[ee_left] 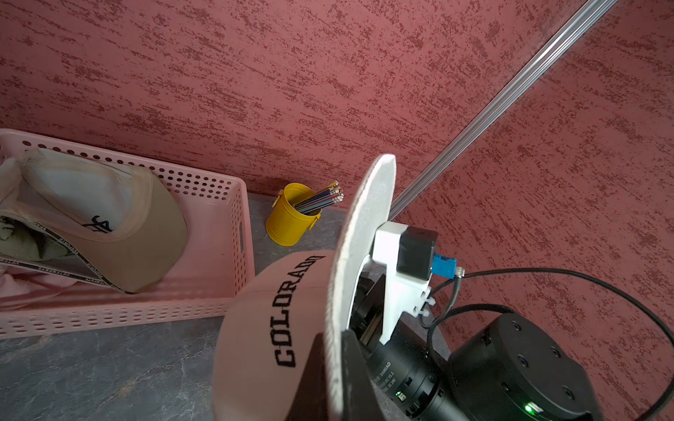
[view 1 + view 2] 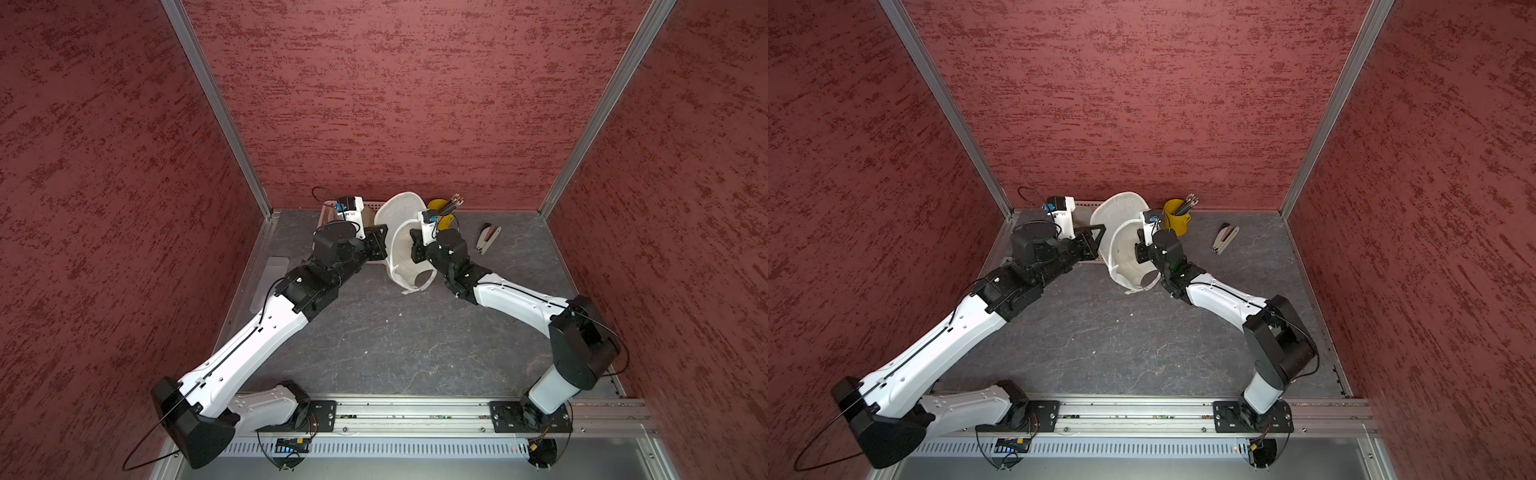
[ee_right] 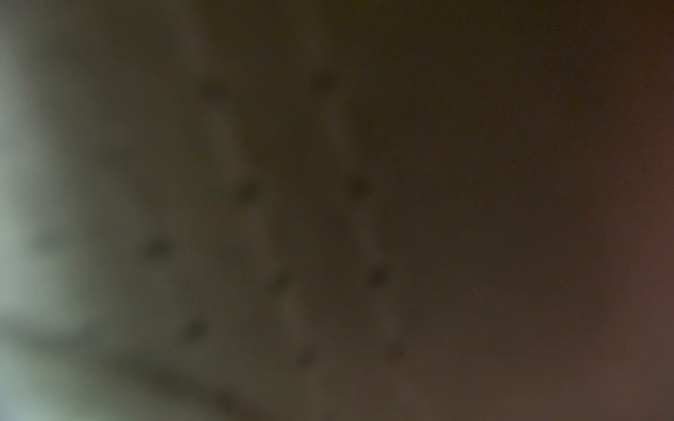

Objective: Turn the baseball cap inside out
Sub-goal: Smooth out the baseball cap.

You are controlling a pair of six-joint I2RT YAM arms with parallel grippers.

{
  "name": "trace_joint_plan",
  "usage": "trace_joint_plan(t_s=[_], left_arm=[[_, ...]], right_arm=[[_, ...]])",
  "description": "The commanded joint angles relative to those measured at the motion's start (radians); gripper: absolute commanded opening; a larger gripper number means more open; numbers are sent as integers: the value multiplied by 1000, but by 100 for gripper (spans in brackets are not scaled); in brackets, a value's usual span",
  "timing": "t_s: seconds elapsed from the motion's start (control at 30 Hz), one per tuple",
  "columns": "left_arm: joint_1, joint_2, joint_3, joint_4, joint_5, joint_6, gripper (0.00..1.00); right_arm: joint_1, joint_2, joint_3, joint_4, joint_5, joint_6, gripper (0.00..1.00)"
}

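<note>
Your left pincer clamps the baseball cap at its brim; your right pincer, closed, sits inside the cap; its hold is hidden.

"COLORADO", black block letters, on the baseball cap. "DAMIAO" on the black motor housing. "VETEMENTS", repeated, on a band in the basket.

Matt woven cloth is seen on the pale baseball cap with black stitched lettering. The pink basket is made of smooth perforated plastic. A glossy painted finish is shown by the small yellow pot. The dark grey marbled tabletop appears matt.
</note>
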Motion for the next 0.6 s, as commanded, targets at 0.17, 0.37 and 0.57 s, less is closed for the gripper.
trace_joint_plan(t_s=[0.17,0.37,0.57], left_arm=[[9,-16,7,40,-10,18,0],[11,9,27,47,29,12,0],[20,18,31,52,30,2,0]], right_arm=[[-5,-78,-26,79,-196,37,5],[-5,-64,-21,143,-577,74,1],[-3,-21,9,187,-776,117,0]])
